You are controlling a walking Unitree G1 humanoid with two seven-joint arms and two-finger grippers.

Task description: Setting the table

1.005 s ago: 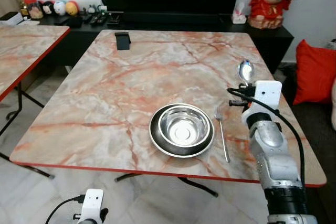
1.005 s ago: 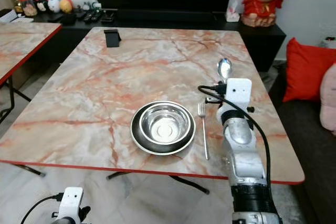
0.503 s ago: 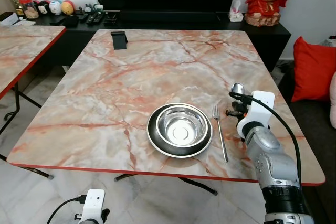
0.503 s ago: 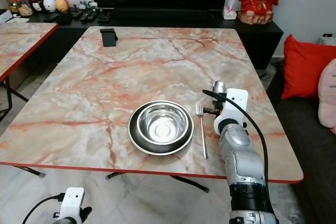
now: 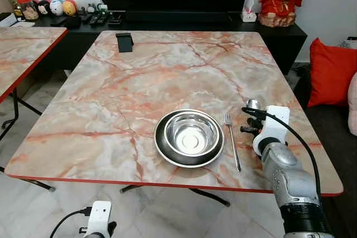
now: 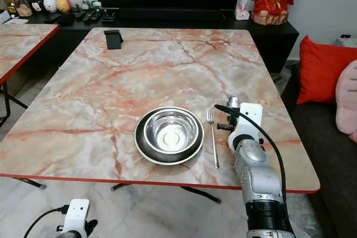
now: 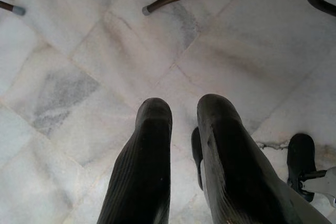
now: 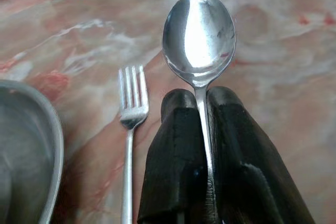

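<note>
My right gripper [image 8: 198, 109] clenches a shiny steel spoon [image 8: 199, 38], at three o'clock from the slim silver fork [image 5: 232, 144]; my left gripper [image 7: 178, 116] hangs slightly parted.

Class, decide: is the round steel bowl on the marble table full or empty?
Empty: the round steel bowl shows only its bare shiny bottom, resting on a dark plate.

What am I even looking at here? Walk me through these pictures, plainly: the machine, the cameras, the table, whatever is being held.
This is a wheeled robot with two arms. Two pictures come from its head cameras, looking down at a marble table. On it sit a steel bowl and a fork just right of the bowl. The other two come from wrist cameras. The right gripper pinches a spoon by its handle, beside the fork. The left gripper hangs idle over the tiled floor, holding nothing.
</note>
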